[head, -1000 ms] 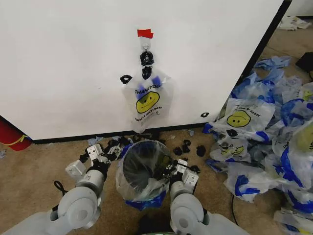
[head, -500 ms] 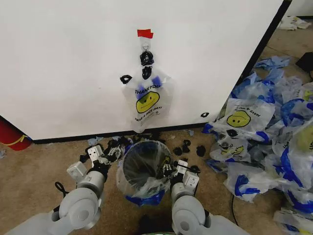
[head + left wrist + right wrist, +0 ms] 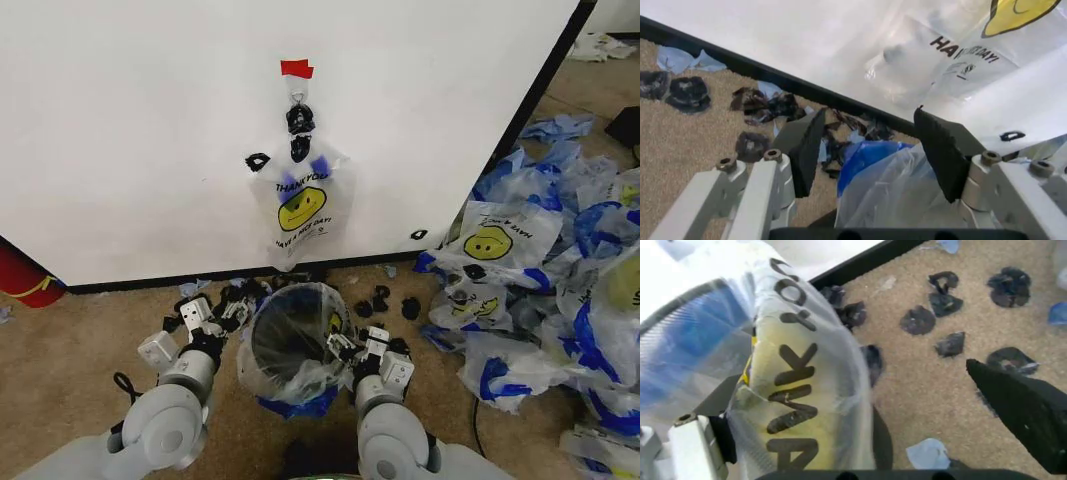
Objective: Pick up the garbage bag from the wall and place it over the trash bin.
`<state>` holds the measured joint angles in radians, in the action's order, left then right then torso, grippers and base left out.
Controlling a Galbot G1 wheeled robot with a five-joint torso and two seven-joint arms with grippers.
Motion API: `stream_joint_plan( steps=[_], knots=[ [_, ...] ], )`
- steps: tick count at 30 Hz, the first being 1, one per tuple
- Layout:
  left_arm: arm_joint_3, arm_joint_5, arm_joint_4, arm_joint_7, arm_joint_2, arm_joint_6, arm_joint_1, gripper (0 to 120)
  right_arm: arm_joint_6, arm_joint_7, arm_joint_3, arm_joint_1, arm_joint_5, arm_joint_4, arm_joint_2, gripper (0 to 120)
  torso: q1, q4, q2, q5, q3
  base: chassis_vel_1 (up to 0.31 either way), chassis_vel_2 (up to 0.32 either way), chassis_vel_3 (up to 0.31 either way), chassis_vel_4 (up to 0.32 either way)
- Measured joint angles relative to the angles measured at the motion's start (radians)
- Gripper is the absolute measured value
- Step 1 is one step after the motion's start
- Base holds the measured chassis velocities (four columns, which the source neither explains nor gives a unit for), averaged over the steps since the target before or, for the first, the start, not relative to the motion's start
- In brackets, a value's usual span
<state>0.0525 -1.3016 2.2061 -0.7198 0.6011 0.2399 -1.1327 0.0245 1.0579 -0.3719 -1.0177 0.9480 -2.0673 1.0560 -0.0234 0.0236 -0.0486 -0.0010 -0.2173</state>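
Garbage bag (image 3: 296,352) mouth-up over upright trash bin (image 3: 288,330)

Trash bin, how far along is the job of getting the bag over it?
Done: a garbage bag is off the wall and lines the trash bin, its film draped over the rim.
In hand: the left tool and the right tool are both open at opposite sides of the rim.
Left: probably only tidying, since the blue edge bunches low in front.
An identical bag hangs on the wall.

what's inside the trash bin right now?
A see-through garbage bag lines the trash bin, draped over its rim; yellow print shows on the right inner side. The bottom is dark, so contents cannot be told.
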Motion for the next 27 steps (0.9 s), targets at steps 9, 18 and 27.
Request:
stream_joint_plan(
  steps=[9,18,27],
  knots=[
    [0.006,0.009,-0.010,0.001,0.002,0.001,-0.005,59,-0.001,0.000,0.034,-0.037,-0.034,0.011,-0.003,99,0.000,0.0000,0.000,0.0000,0.000,0.000,0.000,0.000,0.000],
    [0.012,0.013,-0.010,0.010,0.010,0.003,-0.015,59,0.001,-0.017,0.032,-0.058,-0.057,0.055,0.008,99,0.000,0.0000,0.000,0.0000,0.000,0.000,0.000,0.000,0.000],
    [0.010,0.026,-0.019,0.018,0.014,0.010,-0.037,59,-0.027,-0.054,0.035,-0.062,-0.120,0.090,0.015,97,0.000,0.0000,0.000,-0.0002,0.000,0.000,0.000,0.000,0.000]
  ],
)
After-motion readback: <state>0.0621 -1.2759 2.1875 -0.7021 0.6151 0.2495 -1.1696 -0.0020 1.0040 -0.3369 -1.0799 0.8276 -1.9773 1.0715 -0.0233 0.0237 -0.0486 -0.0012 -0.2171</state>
